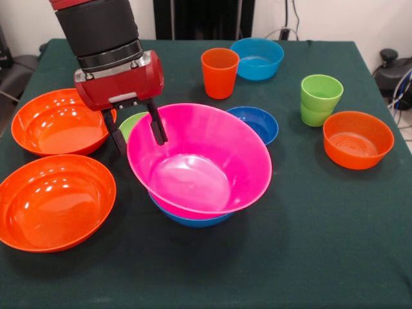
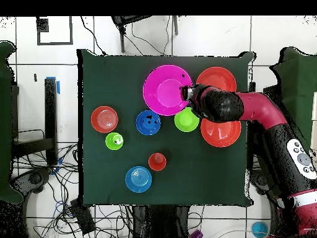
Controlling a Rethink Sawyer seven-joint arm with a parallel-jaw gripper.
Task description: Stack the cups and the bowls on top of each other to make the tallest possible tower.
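Pink glossy plastic bowl point(image 1: 196, 164) sits tilted on a large blue plastic bowl point(image 1: 193, 220) at the front view's centre. Red-and-black gripper point(image 1: 136, 132) straddles its left rim, one finger inside, one outside. If left tilted, the pink bowl could slide off.

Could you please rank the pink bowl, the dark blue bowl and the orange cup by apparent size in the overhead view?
1. pink bowl
2. dark blue bowl
3. orange cup
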